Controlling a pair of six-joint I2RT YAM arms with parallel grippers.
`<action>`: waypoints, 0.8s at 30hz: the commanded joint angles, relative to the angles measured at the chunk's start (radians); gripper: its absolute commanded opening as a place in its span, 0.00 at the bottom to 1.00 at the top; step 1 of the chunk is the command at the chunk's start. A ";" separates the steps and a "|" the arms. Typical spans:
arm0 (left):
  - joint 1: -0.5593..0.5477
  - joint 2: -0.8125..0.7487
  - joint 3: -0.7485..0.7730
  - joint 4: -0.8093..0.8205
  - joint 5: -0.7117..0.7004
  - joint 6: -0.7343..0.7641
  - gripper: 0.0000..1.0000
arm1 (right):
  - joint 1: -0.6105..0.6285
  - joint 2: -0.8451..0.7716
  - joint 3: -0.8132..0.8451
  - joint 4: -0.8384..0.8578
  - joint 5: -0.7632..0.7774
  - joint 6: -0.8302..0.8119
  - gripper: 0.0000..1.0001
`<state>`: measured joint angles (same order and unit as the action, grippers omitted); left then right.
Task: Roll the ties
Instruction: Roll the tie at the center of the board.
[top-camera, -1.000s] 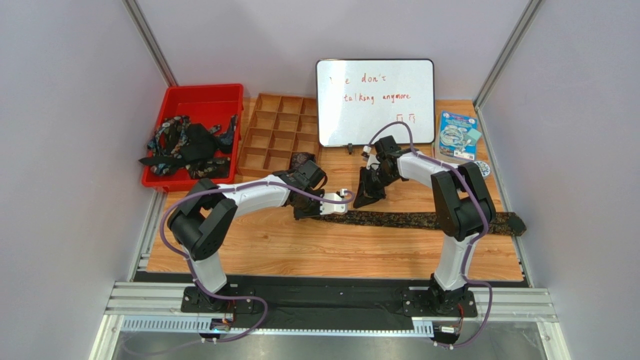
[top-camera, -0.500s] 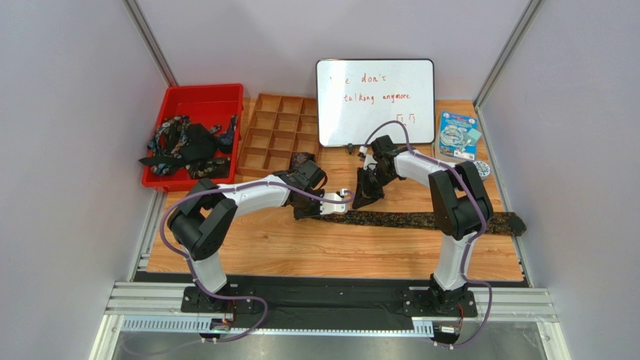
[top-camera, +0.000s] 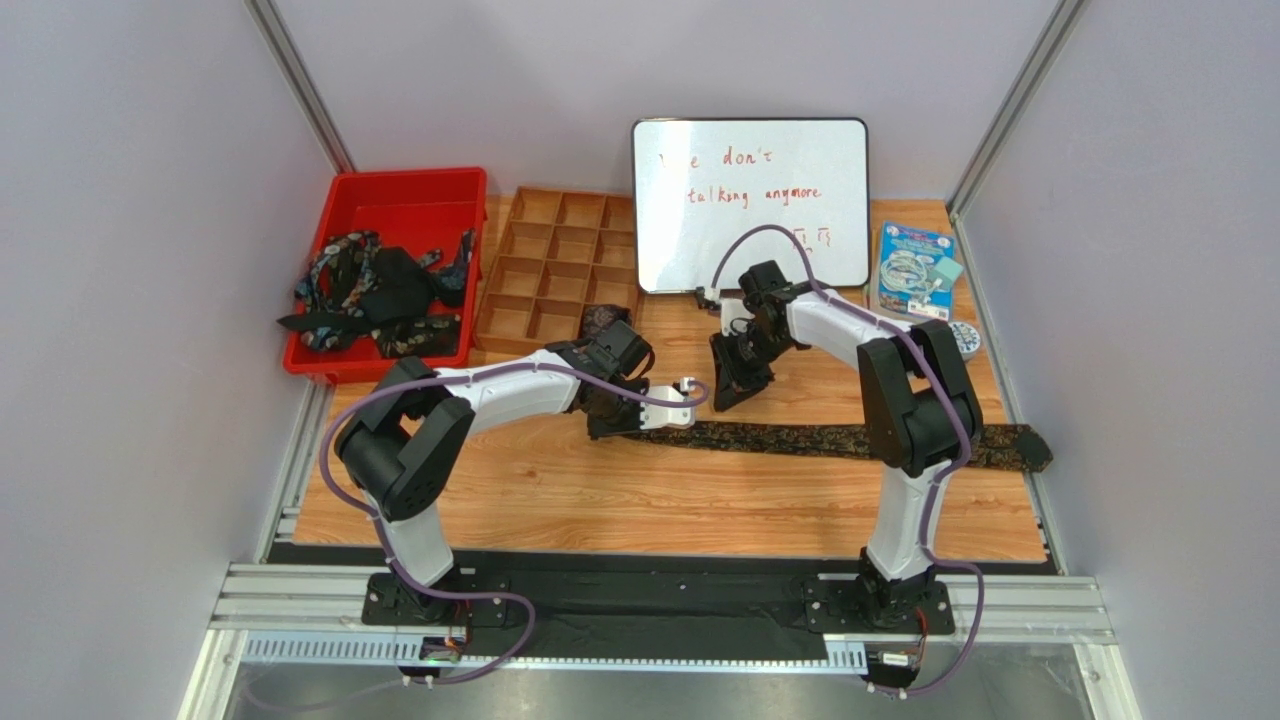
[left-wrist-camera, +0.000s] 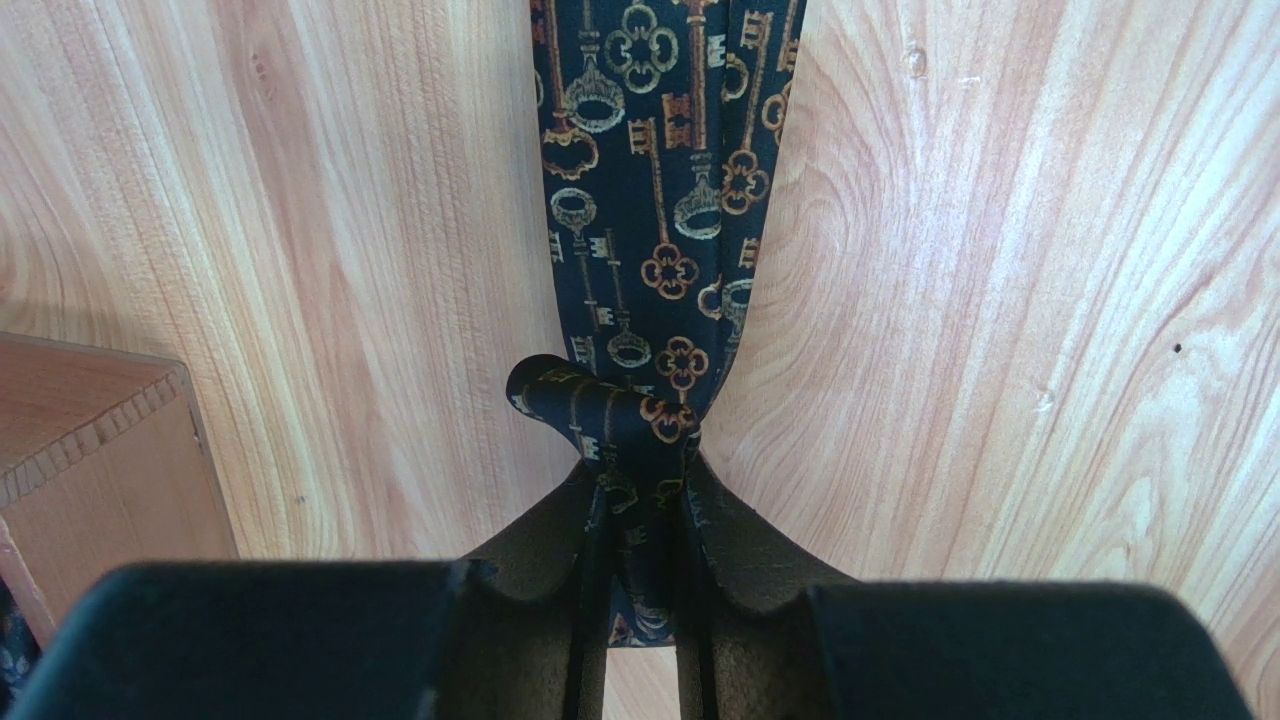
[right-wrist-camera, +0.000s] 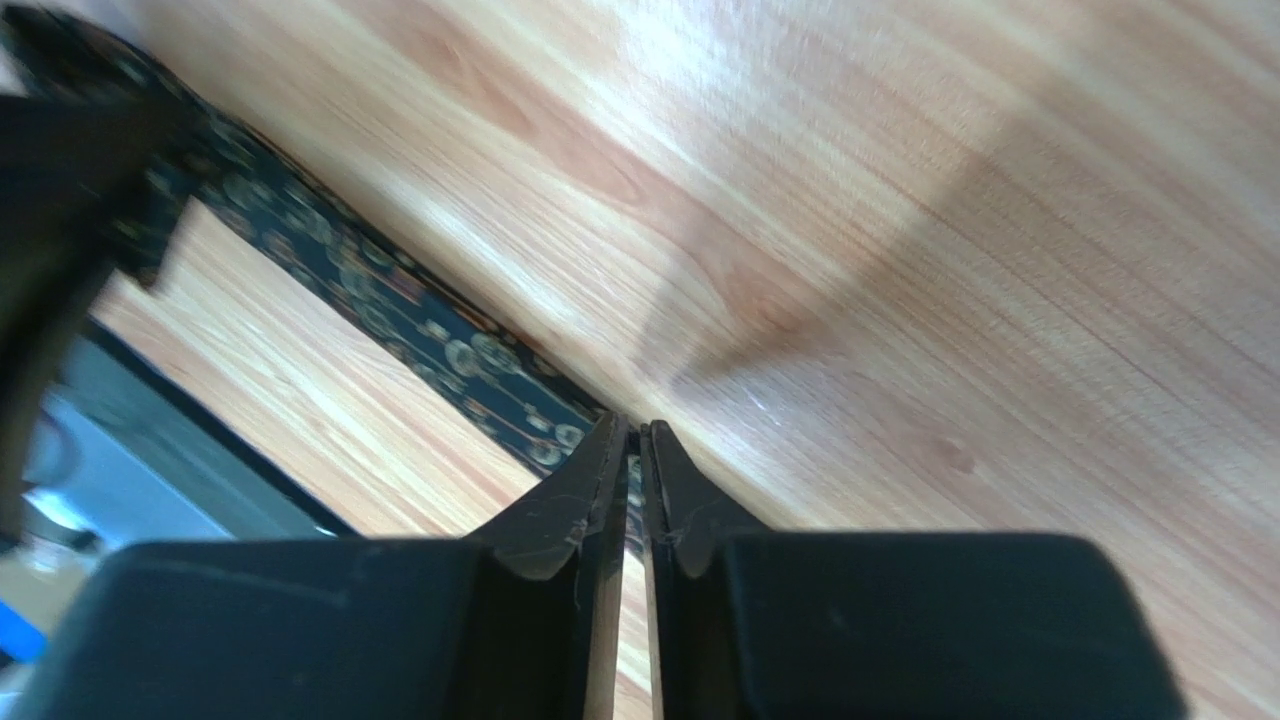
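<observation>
Clenched in the left gripper (left-wrist-camera: 639, 492): the narrow end of the tie (left-wrist-camera: 649, 225), folded over just past the fingertips. From there, laid flat along the table (left-wrist-camera: 977, 300), long axis running rightward to the far edge. Right gripper (right-wrist-camera: 633, 450) almost closed, holding nothing, hovering just behind the strip. Left nearer for rolling, by judgement.

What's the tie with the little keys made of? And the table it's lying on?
The tie looks like soft woven fabric, maybe silk: it curls and folds at its end. The table looks like pale wood, perhaps varnished: grain lines, a faint shine.
</observation>
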<state>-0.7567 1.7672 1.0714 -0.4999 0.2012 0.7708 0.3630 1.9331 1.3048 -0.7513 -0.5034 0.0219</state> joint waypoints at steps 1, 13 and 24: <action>0.000 0.012 -0.004 -0.032 0.037 -0.007 0.23 | 0.020 0.027 0.028 -0.065 0.061 -0.256 0.16; -0.001 0.012 -0.002 -0.035 0.037 -0.007 0.22 | 0.045 0.035 0.037 -0.095 0.031 -0.367 0.40; 0.000 0.015 -0.001 -0.035 0.035 -0.008 0.22 | 0.039 0.001 0.053 -0.079 0.008 -0.329 0.31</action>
<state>-0.7567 1.7672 1.0714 -0.5003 0.2016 0.7708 0.4049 1.9614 1.3308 -0.8616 -0.5041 -0.3134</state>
